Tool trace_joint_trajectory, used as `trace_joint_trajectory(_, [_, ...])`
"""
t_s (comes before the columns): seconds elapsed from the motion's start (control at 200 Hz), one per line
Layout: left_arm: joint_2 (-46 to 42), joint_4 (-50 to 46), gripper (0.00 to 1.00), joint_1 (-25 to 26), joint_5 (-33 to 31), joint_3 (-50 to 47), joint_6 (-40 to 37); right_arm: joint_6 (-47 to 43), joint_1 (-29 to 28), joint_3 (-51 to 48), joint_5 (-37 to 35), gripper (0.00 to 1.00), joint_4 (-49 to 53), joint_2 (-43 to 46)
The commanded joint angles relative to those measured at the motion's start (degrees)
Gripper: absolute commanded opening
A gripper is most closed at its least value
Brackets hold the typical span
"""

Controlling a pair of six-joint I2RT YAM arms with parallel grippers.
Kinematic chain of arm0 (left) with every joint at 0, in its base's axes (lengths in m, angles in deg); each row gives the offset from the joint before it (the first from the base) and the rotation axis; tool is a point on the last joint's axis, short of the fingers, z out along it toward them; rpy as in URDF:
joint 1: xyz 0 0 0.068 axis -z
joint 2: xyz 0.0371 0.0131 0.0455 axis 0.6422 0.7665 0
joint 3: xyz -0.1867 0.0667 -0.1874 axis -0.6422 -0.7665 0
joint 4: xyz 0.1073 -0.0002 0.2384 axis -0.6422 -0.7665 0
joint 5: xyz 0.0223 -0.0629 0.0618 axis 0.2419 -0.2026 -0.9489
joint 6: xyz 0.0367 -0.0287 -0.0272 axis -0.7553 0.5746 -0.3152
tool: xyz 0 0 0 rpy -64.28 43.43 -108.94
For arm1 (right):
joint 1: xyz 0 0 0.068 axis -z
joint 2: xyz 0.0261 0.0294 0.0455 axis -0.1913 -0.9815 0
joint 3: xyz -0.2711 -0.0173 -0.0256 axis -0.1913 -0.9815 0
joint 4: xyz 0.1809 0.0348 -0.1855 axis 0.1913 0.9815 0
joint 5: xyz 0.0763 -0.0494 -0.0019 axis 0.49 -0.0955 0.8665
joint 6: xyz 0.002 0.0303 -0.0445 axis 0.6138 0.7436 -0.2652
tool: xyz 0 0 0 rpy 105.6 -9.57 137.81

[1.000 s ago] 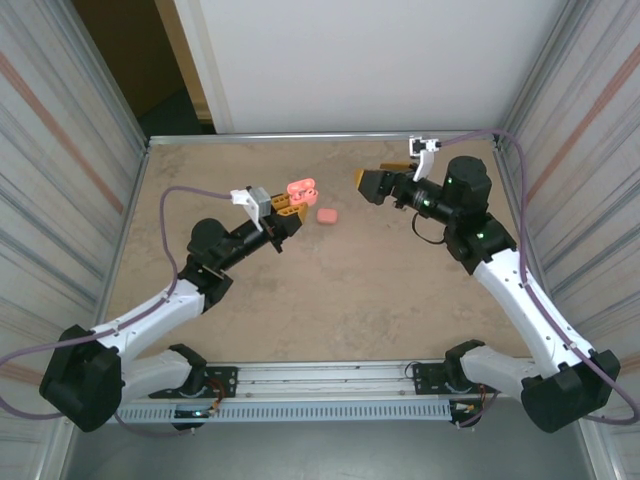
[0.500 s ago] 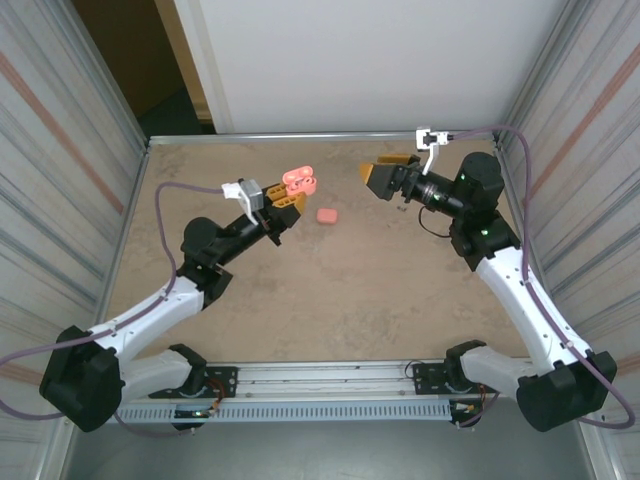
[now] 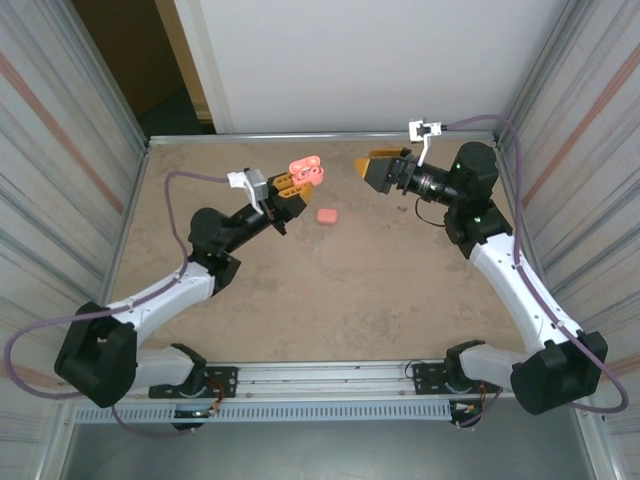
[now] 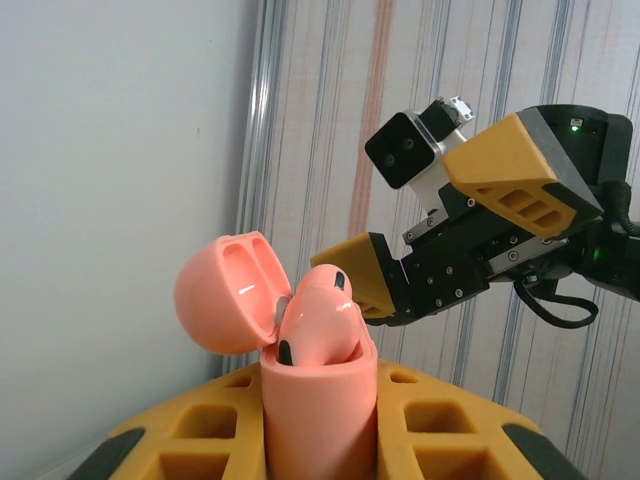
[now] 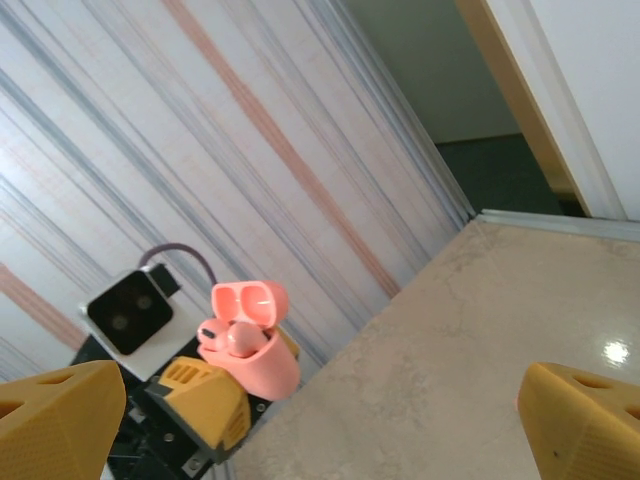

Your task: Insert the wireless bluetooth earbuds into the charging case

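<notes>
Seemingly seated earbuds (image 4: 320, 318); left gripper (image 4: 318, 440) clasps charging case (image 4: 316, 405).

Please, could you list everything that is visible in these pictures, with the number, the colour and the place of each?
open charging case: 1, pink, lid up, held in the left gripper above the table
earbuds: count unclear, pink, sticking up out of the open charging case
second case: 1, pink, looks closed, lying on the table apart from both grippers
table: 1, beige
left gripper: yellow fingers, shut on the open charging case
right gripper: yellow fingers, open, facing the open charging case
</notes>
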Motion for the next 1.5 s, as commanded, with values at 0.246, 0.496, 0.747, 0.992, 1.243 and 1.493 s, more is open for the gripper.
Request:
trace_joint_trajectory(0.246, [6.47,9.25,0.00,-0.80,8.83,6.44,4.60,3.34,0.38,3.57,3.25,0.99,-4.55,-1.36])
trace_joint_trajectory(0.496, [9.94,11.58,0.00,-0.86,11.23,9.07,6.89,5.95,0.34,4.07,5.48,0.99,-7.45,-1.98])
trace_joint_trajectory(0.747, [11.04,11.92,0.00,-0.86,11.58,9.65,7.49,6.66,0.26,4.51,6.33,0.99,-8.08,-2.37])
trace_joint_trajectory(0.992, [11.60,12.00,0.00,-0.92,11.94,10.24,7.93,8.63,-0.32,4.76,7.79,0.99,-10.00,-3.53])
trace_joint_trajectory(1.243, [12.38,12.06,0.00,-0.86,12.29,10.79,8.62,8.59,-1.80,5.59,8.85,0.99,-10.28,-4.70])
trace_joint_trajectory(1.493, [13.35,12.90,0.00,-0.87,12.55,11.32,9.75,7.82,-4.11,7.37,9.68,0.99,-9.97,-6.75])
